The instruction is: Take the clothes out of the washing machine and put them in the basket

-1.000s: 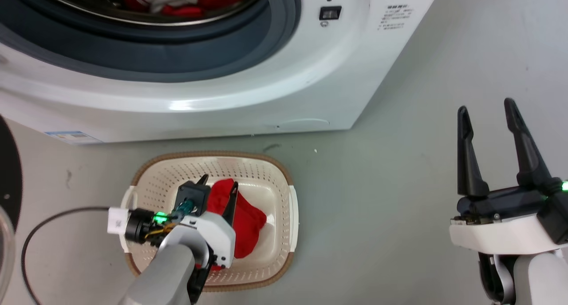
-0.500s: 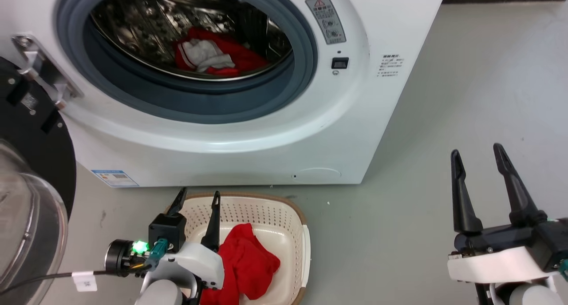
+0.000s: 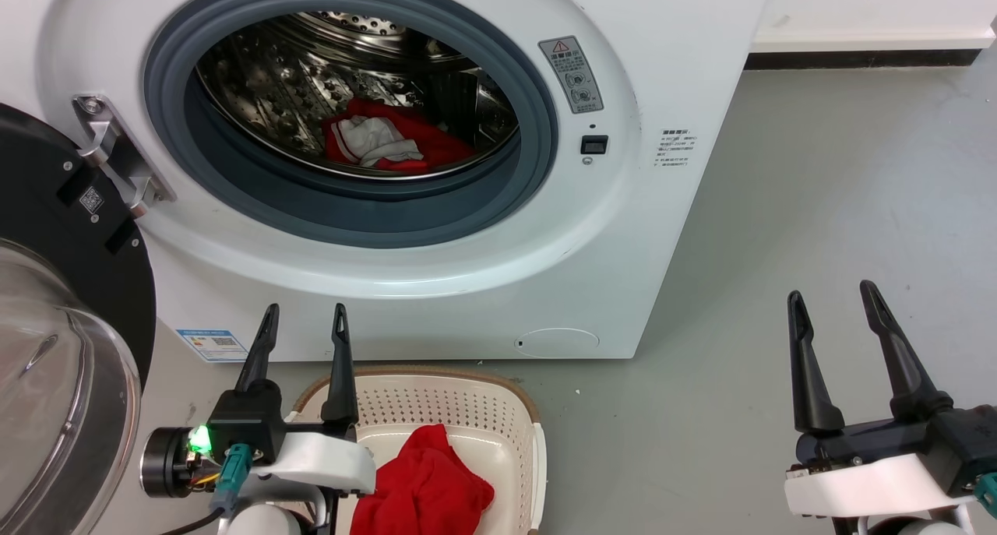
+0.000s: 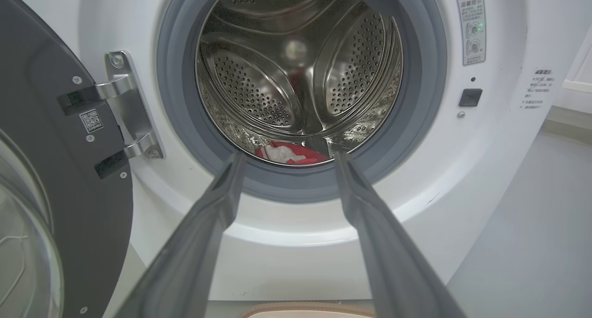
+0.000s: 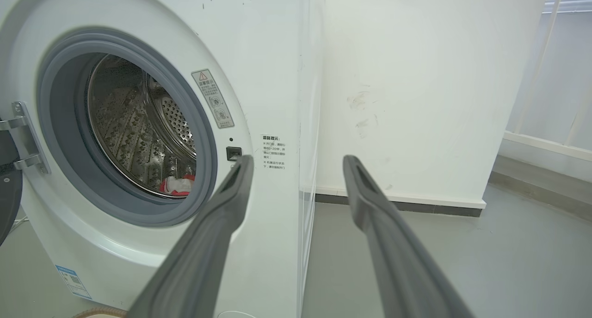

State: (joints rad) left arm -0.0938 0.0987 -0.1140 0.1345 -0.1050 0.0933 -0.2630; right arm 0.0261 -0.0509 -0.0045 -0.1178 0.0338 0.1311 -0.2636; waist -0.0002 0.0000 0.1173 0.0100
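Jaws: both pairs are spread wide, with nothing held between them.
Door [image 3: 74, 286]: one, swung open at the far left. It has a round black frame and clear domed glass, and hangs on a bright metal hinge [image 3: 117, 157].
Left jaws: two long, dark, tapering fingers [image 3: 340, 364] point up at the machine's lower front, above the basket's far rim. In the left wrist view they frame the bottom of the porthole.
Basket [image 3: 459, 406]: one, on the floor just in front of the machine. It is cream plastic with rounded corners, walls dotted with small holes, and a brown woven-look rim.
Red garment [image 3: 424, 484]: one soft, crumpled piece lying inside the basket, to the right of the left arm and clear of the fingers.
Washing machine [image 3: 436, 286]: one, with a glossy white curved front and a thick grey rubber ring round the porthole.
Drum [image 3: 273, 91]: shiny perforated steel with raised ribs.
Bundle [image 3: 385, 139]: one small heap of clothes, red with a white patch and striped trim, at the bottom of the drum near the front.
Right jaws: two dark fingers [image 3: 806, 371] stand upright over the bare grey floor [image 3: 818, 208], well apart from the machine.
Change: a second ago the left fingers were down in the basket on either side of the red garment, and now they are lifted clear of it. The head camera has tilted up, so the whole porthole shows. The garment, the bundle and the spread of the right jaws are unchanged.
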